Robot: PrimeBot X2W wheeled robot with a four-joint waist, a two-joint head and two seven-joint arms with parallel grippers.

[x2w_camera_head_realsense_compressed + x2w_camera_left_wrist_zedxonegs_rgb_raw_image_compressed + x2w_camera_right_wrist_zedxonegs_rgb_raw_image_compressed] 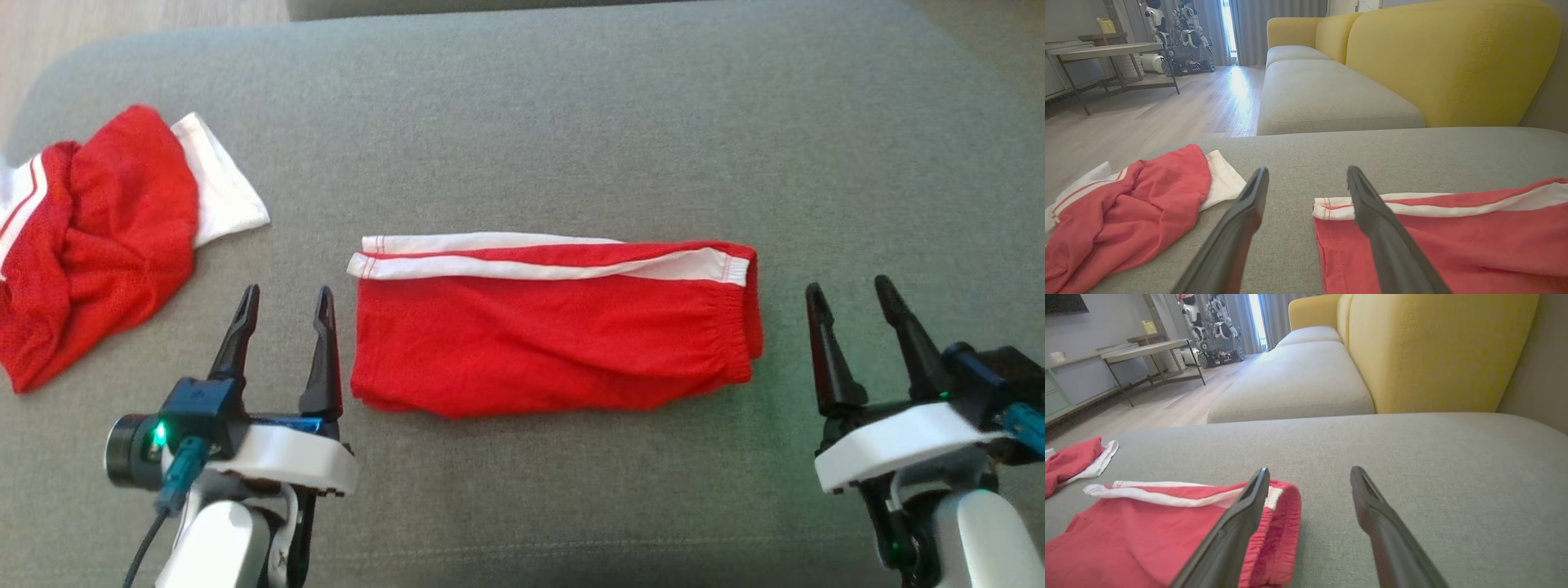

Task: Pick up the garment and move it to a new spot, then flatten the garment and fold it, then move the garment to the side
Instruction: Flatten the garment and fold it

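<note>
Head view: the folded red garment point(555, 327) lies flat in the middle of the grey cushion point(571, 122), between the left gripper point(288, 290) and the right gripper point(847, 286). Both grippers have their jaws wide apart and hold nothing. A crumpled red garment point(98, 245) lies at the far left.

Left wrist view: a yellow sofa back point(1453, 61), a wooden floor point(1147, 118) and a table point(1106, 50).

Right wrist view: another robot point(1216, 322) stands near the curtains point(1278, 314).

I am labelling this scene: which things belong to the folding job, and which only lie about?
Job: folded red shorts; left hand, open; right hand, open.
Lying about: crumpled red-and-white garment; yellow sofa; table; second robot.
</note>
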